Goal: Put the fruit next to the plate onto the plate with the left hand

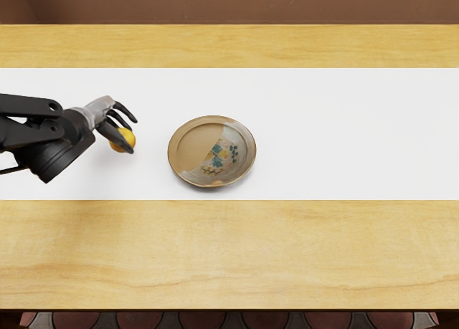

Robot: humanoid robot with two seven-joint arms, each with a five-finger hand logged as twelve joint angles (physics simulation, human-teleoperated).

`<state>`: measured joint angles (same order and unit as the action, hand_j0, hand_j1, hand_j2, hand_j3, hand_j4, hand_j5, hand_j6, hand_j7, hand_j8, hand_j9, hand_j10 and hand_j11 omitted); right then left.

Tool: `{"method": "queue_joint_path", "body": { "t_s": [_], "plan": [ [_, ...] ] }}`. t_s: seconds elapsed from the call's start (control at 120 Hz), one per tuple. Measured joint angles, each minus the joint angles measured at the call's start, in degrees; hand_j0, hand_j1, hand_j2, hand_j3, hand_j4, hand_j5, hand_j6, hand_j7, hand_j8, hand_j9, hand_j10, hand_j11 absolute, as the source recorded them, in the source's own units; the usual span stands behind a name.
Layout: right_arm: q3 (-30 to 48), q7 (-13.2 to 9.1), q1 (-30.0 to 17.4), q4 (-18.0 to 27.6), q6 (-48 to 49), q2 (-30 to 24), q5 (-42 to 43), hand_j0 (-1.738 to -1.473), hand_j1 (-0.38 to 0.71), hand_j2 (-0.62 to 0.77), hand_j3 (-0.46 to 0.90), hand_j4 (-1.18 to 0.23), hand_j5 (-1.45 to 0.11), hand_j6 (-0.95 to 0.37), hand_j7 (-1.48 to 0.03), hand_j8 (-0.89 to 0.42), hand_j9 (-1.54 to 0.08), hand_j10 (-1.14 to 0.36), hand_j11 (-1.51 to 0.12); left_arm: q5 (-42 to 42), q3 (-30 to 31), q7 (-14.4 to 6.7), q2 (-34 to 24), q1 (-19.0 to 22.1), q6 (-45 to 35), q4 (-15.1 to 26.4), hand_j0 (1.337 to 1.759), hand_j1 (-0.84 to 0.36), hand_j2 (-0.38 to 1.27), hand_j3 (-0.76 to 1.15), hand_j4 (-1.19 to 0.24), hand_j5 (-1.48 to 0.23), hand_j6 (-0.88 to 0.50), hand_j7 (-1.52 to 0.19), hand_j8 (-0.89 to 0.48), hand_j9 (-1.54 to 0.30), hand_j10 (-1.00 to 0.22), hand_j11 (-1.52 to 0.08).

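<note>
A small orange fruit (125, 137) lies on the white runner, left of the brown plate (188, 139). The plate carries a patterned patch off centre and has nothing on it. My left hand (123, 127) comes in from the left edge and hovers right at the fruit. Its fingers (123, 114) fan out above the fruit and the thumb crosses the fruit's front, hiding part of it. The fingers are spread rather than wrapped around the fruit. A gap of about a plate's radius separates fruit and plate.
A white runner (344, 128) spans the wooden table (229, 250) from left to right. A dark wall runs along the table's far edge.
</note>
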<state>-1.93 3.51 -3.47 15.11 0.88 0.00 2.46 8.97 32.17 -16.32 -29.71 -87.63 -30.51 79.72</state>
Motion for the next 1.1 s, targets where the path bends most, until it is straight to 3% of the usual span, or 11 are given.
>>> {"method": "queue_joint_path", "body": {
  "t_s": [1.1],
  "plan": [
    [0.0,0.01,0.0,0.0,0.0,0.0,0.0,-1.658,-0.33,0.0,0.0,-0.02,-0.02,-0.02,-0.02,-0.02,-0.02,-0.02,-0.02,-0.07,-3.28,-0.24,7.1,-3.08,0.0,-0.06,1.657,-0.25,0.32,0.0,-0.59,-0.77,-0.65,-0.76,-0.51,-0.77,-0.66,-0.77]
  ]
}}
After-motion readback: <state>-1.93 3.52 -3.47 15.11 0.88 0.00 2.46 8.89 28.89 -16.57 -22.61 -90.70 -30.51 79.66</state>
